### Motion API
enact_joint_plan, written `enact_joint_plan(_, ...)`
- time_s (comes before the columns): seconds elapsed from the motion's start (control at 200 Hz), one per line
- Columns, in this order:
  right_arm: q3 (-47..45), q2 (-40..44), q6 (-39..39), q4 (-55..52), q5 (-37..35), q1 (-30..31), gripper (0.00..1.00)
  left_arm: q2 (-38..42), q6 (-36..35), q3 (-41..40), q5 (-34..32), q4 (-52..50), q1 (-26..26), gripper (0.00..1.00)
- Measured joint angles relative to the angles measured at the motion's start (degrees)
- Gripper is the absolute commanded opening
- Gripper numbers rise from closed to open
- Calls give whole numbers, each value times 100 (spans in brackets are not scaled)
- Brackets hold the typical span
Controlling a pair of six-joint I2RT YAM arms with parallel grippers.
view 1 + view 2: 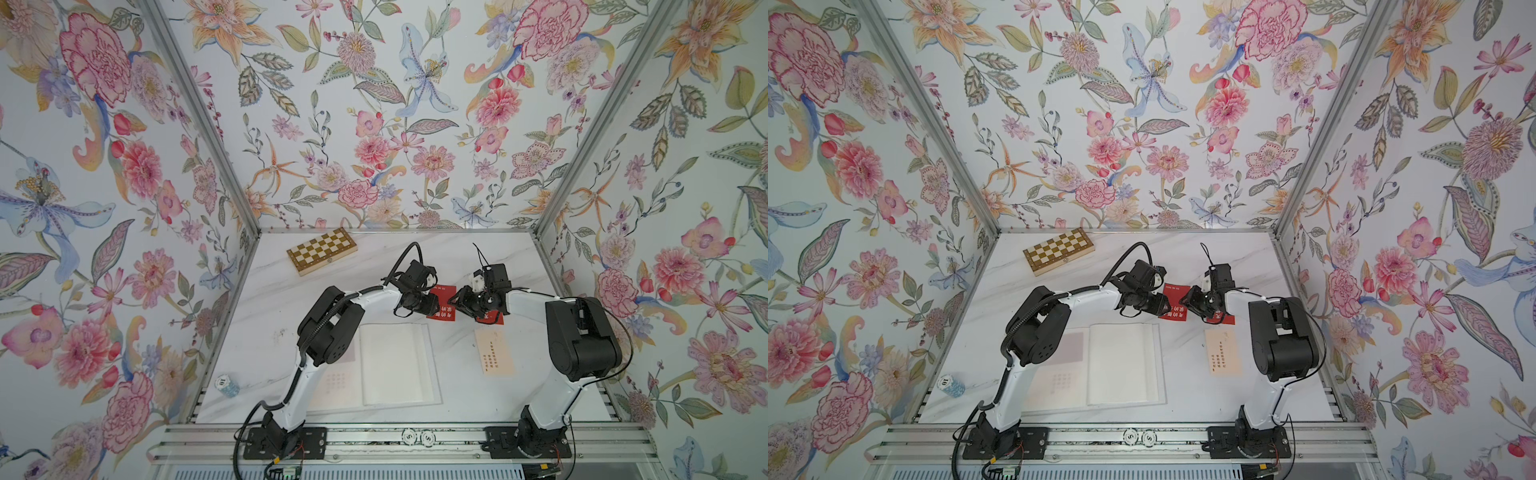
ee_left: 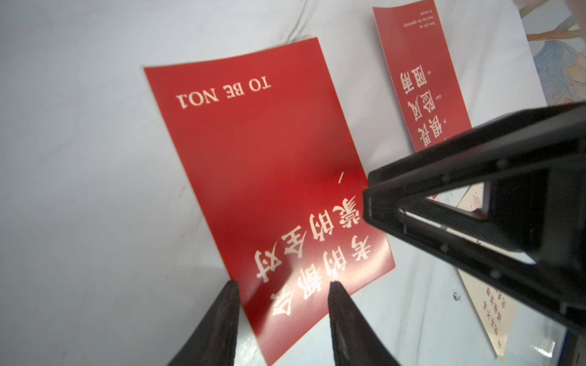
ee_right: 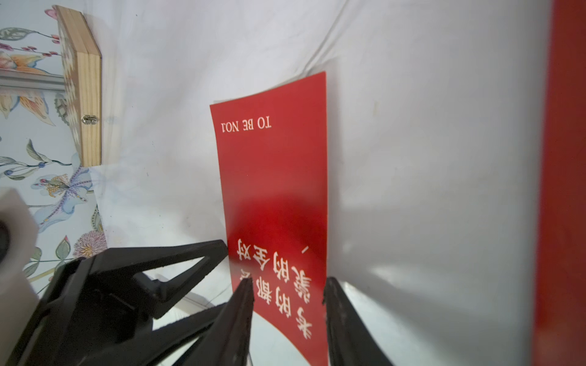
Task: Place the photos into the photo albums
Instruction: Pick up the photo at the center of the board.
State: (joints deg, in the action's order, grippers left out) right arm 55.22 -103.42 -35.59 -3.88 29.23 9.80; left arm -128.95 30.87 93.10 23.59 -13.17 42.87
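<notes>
White marble table [image 1: 266, 299] in a floral-papered booth, shown from above in both top views. Toward the back, right of centre: a red card [image 1: 446, 294] with white print, lying on the table, far edge slightly curled. Over its near half, from opposite sides: left gripper [image 1: 434, 306] and right gripper [image 1: 456, 300], tips close together. In the left wrist view: left jaws narrowly apart, straddling the card's corner, red showing in the gap, no pinch seen. In the right wrist view: much the same for the right jaws, narrowly apart, the card's printed end in the gap, not clamped. Just right of that card, partly under the right arm: a second red card [image 1: 494, 319]. Nearer the front, close by: a cream card [image 1: 494, 353] with dark print, flat on the table. Left of the cream card, at table centre: album [image 1: 395, 365], lying open, white pages up, left page partly under the left arm. Back left: chess box [image 1: 322, 250]. Front left: stack of chips [image 1: 227, 385].
</notes>
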Motion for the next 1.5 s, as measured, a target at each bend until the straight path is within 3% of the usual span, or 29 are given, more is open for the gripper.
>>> enact_joint_plan(0.335,-411,520,-337,647,507,-13,32,85,2,-229,39,267,-22,45)
enact_joint_plan(0.866,-586,546,-459,977,752,236,21,177,103,-494,310,568,-103,45)
enact_joint_plan(1.161,-577,546,-356,796,566,297,1,286,153,-638,323,579,-125,45)
enact_joint_plan(1.321,-573,564,-273,573,455,293,0,398,149,-750,326,542,-138,54)
enact_joint_plan(1.496,-575,927,-120,238,402,271,0,717,155,-988,367,516,-216,73)
